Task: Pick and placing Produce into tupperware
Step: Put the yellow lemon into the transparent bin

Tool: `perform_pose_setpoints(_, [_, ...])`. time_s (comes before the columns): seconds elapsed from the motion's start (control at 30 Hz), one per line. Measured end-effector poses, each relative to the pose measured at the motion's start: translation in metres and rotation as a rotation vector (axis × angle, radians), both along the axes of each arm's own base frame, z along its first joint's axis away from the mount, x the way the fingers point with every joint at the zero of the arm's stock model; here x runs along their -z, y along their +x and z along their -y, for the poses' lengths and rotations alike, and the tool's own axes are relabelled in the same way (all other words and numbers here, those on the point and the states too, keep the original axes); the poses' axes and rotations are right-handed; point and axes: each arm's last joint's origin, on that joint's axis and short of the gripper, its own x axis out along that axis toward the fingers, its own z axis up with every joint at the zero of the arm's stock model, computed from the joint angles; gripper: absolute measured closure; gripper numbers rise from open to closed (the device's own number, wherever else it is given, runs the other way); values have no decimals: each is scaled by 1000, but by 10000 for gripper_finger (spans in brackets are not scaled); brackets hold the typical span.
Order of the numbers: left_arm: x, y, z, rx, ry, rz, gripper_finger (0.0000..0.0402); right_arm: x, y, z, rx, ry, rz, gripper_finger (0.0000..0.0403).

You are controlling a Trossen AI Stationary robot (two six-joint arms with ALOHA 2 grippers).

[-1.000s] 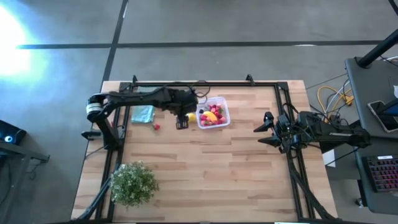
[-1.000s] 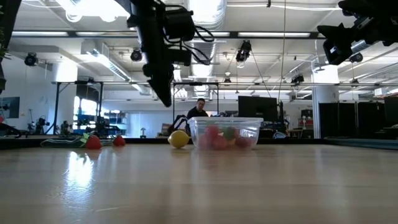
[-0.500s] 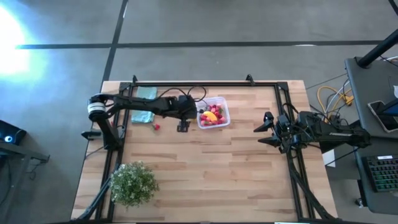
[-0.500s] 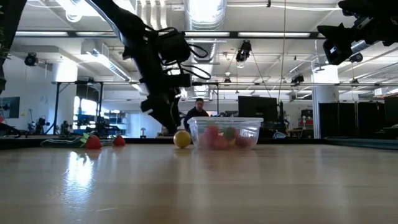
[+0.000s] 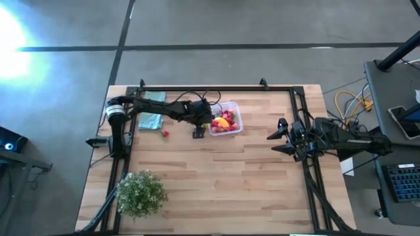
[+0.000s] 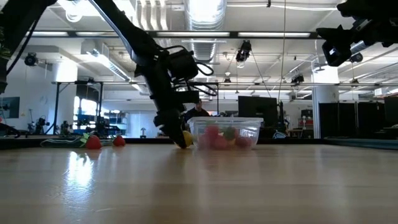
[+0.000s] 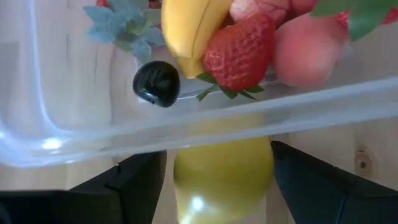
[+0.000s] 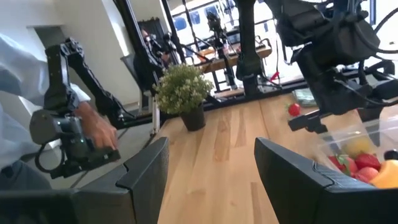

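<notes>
The tupperware (image 5: 225, 119), a clear low box, stands at the far middle of the table with strawberries, a banana, a peach and a dark berry inside. A yellow lemon (image 7: 224, 174) rests on the wood against the box's left wall (image 7: 186, 124). My left gripper (image 5: 198, 131) is open and slants down at the table top, one finger on each side of the lemon (image 6: 186, 140). A loose red piece (image 5: 165, 134) lies to its left. My right gripper (image 5: 275, 137) waits open, held high near the right edge. My left gripper (image 7: 217, 180) comes from above at a slant, its two fingers on either side of the lemon, which sits on the table. Whether the fingers touch the lemon I cannot tell.
A teal cloth (image 5: 152, 117) lies at the far left and a green bush (image 5: 140, 193) stands at the near left. Two red pieces (image 6: 93, 142) show beside the cloth in the low view. A person's hand (image 8: 93, 130) works a device beyond the table.
My left gripper has come down from well above the table to the table top and shifted a little toward the tupperware, tipping more steeply, so that its fingers now stand around the lemon.
</notes>
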Motion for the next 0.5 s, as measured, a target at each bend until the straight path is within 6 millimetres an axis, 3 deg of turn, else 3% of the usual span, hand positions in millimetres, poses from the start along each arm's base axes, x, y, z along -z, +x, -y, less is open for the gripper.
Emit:
perform_pose_setpoints(0.17, [8, 2, -2, 36, 2, -27, 137, 1, 1, 0, 0, 1, -8, 174])
perform_pose_setpoints(0.4, [4, 0, -3, 33, 10, -26, 218, 1, 1, 0, 0, 1, -11, 174])
perform_pose_setpoints(0.5, [2, -3, -6, 19, 14, -38, 222, 1, 1, 0, 0, 1, -13, 174])
